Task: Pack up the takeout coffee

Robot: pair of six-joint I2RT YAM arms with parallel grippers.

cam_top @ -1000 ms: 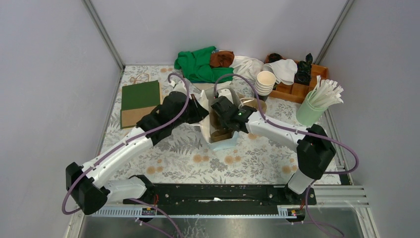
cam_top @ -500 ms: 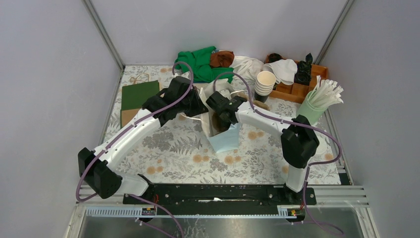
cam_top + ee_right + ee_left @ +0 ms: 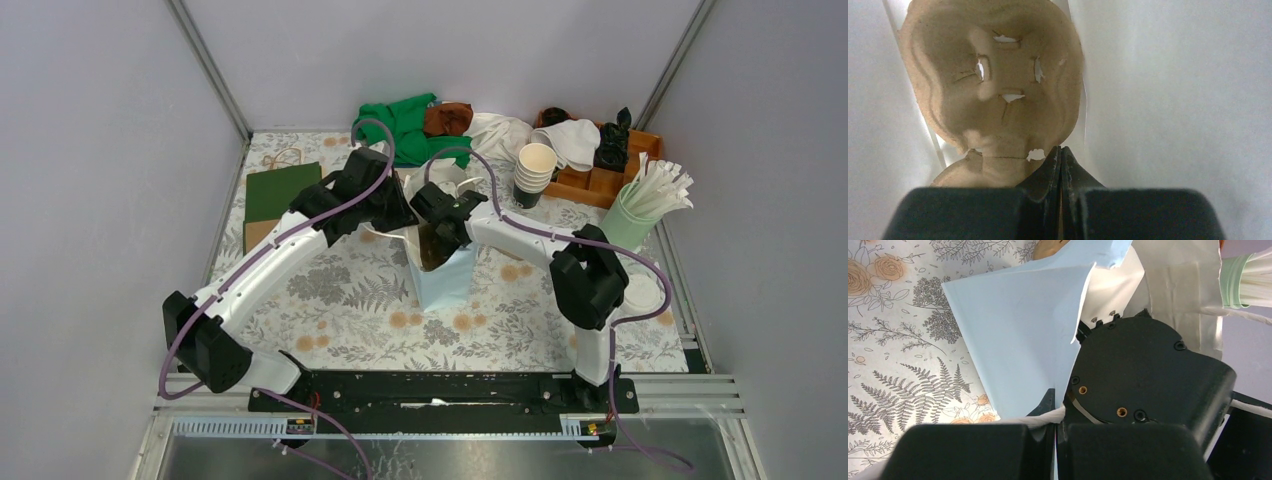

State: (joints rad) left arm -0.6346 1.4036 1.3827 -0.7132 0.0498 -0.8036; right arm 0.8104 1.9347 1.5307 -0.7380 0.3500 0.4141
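Note:
A pale blue-white paper bag (image 3: 445, 282) stands open mid-table; it also shows in the left wrist view (image 3: 1023, 330). My left gripper (image 3: 400, 215) (image 3: 1060, 415) is shut on the bag's rim and white cord handle. My right gripper (image 3: 437, 225) (image 3: 1061, 160) reaches into the bag and is shut on the edge of the brown pulp cup tray (image 3: 993, 85) (image 3: 432, 252), which is inside the bag. No lidded coffee cup is clearly in view. A white round disc (image 3: 645, 292) lies behind the right arm; I cannot tell whether it is the cup.
A stack of lidless cups (image 3: 536, 165) stands right of the bag. A green cup of straws (image 3: 640, 210) and a wooden box (image 3: 600, 182) are at the far right. Green and white cloths (image 3: 405, 130) lie at the back. A flat green-brown bag (image 3: 283, 205) lies left.
The right gripper has moved down; the left has hardly moved. The bag now stands more upright, and the tray sits deeper in it. Both grippers stay shut.

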